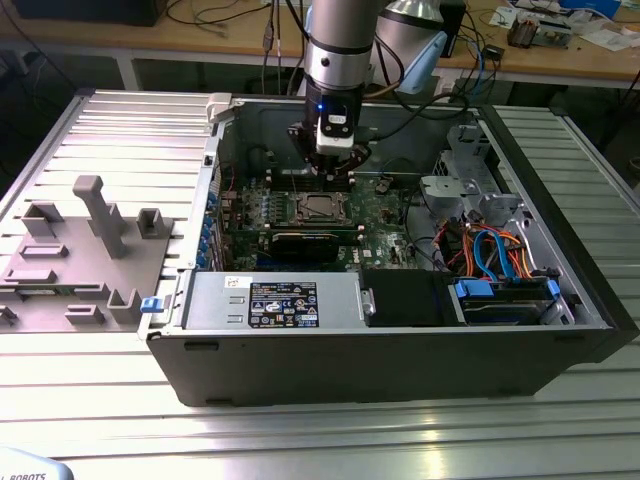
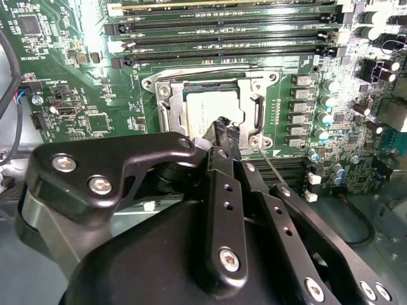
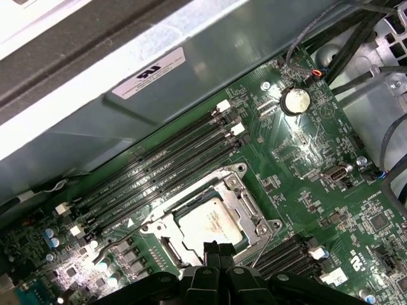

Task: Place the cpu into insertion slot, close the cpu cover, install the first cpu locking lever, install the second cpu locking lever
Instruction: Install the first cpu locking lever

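The cpu point(image 2: 206, 105) point(image 3: 206, 219), a grey square chip, lies in the insertion slot point(image 1: 318, 207) on the green motherboard. The silver cpu cover point(image 2: 166, 105) point(image 3: 249, 206) lies flat around it, its window showing the chip. My gripper point(image 2: 222, 125) point(image 3: 218, 249) is shut with nothing in it, its black fingertips pressed together just over the chip's near edge. In the exterior view the gripper point(image 1: 331, 168) hangs just above the slot, slightly behind it. One thin wire locking lever point(image 3: 121, 238) juts out beside the slot, and another lever point(image 2: 273, 168) point(image 3: 262, 249) runs along the opposite side.
The motherboard sits inside an open black computer case point(image 1: 380, 350) on a ribbed metal table. Memory slots point(image 2: 222, 28) point(image 3: 159, 168) run beside the socket. A power supply point(image 1: 275, 300), drive cage and coloured cables point(image 1: 495, 250) fill the case. A grey fixture point(image 1: 85, 250) stands at the exterior view's left.
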